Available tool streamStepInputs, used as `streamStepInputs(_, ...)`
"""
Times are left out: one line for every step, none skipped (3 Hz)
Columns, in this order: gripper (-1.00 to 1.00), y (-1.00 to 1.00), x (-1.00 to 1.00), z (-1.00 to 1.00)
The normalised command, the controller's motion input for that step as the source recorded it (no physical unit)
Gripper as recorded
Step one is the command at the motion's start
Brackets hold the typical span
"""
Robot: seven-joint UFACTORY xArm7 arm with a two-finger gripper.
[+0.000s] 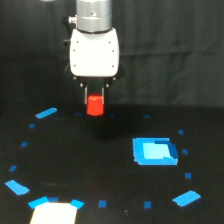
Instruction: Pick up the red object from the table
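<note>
The red object (94,105) is a small red-orange block held between the two thin fingers of my gripper (95,101), which is shut on it. It seems to hang a little above the black table (100,165), near the table's far edge in the upper middle of the exterior view. The white gripper body and silver wrist rise straight above it. The fingers cover the block's upper sides.
A larger blue square patch (154,151) lies on the exterior view's right. Small blue tape marks dot the table in a rough ring, with longer strips at the left (46,113) and lower right (186,198). A white patch (54,213) sits at the bottom edge. A dark curtain hangs behind.
</note>
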Motion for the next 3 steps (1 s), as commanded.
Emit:
streamStepInputs(-0.49, -0.16, 0.14, 1.0)
streamStepInputs(-1.0, 0.31, 0.06, 0.54)
streamStepInputs(-1.0, -0.08, -0.04, 0.41)
